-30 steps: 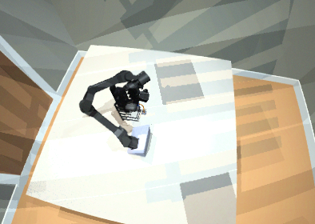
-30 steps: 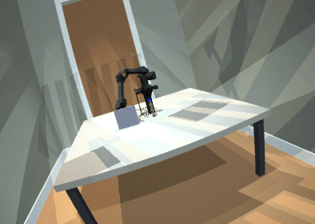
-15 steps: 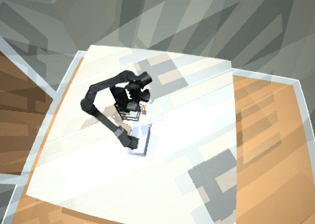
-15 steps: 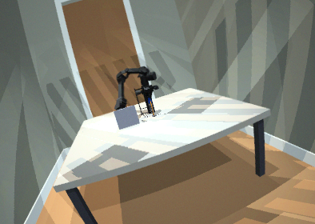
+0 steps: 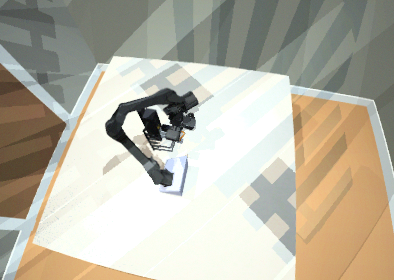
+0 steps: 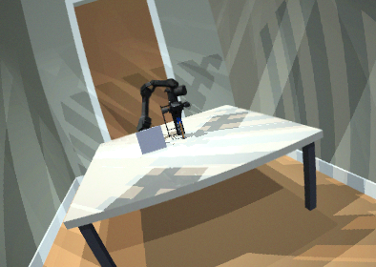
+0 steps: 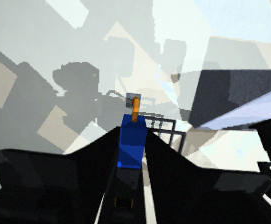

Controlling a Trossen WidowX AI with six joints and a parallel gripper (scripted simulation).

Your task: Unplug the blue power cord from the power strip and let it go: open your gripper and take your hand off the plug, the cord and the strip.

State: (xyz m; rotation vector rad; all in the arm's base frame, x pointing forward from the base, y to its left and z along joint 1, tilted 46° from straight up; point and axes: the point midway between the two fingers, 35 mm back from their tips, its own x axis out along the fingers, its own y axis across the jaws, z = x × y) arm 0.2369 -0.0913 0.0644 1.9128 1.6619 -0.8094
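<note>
Pincer point(image 7: 132, 165) fingers are closed narrowly on the blue plug point(image 7: 133, 142), which fills the lower middle of the wrist view between the 2 dark fingers. From the plug's far end an orange prong point(image 7: 135, 109) points away toward a small grey block just beyond its tip, in the upper middle of that frame; whether the prong touches it cannot be told. The plug's long axis runs straight along the pincer's own line of reach, so the plug lies directly ahead of the fingertips and the pull would go back along that same axis. A dark wire frame point(image 7: 167, 131) stands just right of the plug. In the exterior view the pincer point(image 6: 178, 120) hangs nose-down over the white tabletop point(image 6: 239, 137), with the blue plug a thin upright sliver beneath it, near the centre of the frame. A pale flat box point(image 5: 176, 176) sits by the arm's base in the top view. Judging by this, the release is not yet done: the fingers must spread and the arm lift away.
</note>
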